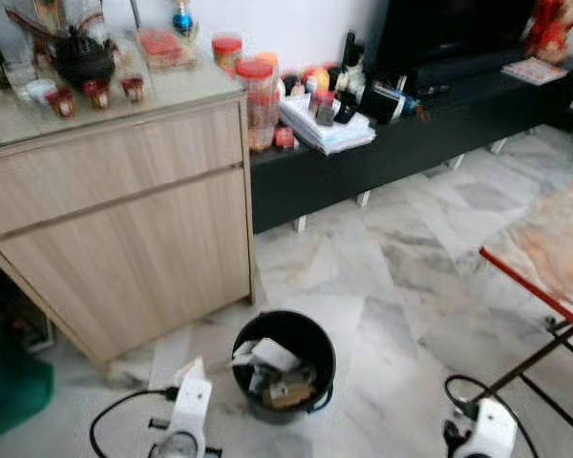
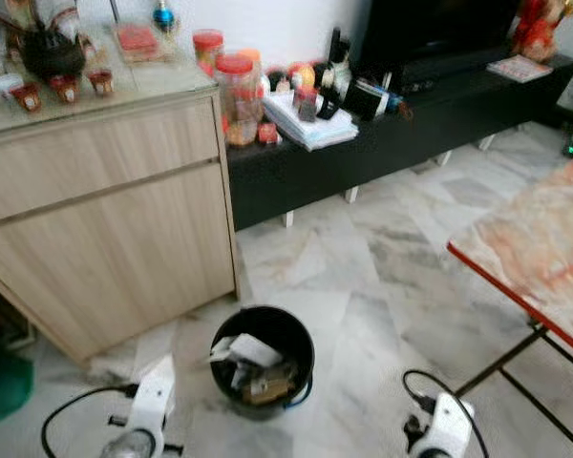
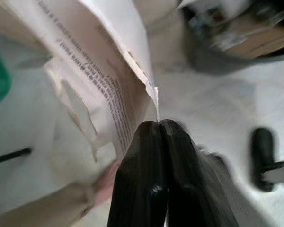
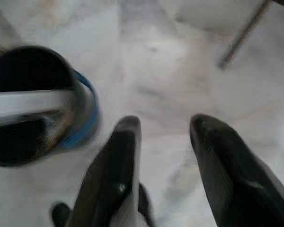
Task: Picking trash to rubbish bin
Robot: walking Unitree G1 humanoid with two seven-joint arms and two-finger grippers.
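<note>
A black rubbish bin (image 1: 302,329) stands on the marble floor just ahead, with paper and cardboard scraps (image 1: 272,367) inside. My left gripper (image 3: 159,126) is low beside the bin's left side, shut on the torn edge of a printed sheet of paper (image 3: 109,80); the bin (image 3: 236,42) lies just beyond it. To the bin's right, my right gripper (image 4: 163,125) hangs open over bare floor with nothing between its fingers, and the bin (image 4: 33,104) with its blue handle is off to one side.
A light wooden cabinet (image 1: 124,210) with cups and jars on top stands at the left. A low black TV console (image 1: 411,134) runs along the back wall. A red-edged folding table (image 1: 544,258) is at the right. A green object (image 1: 14,391) sits at far left.
</note>
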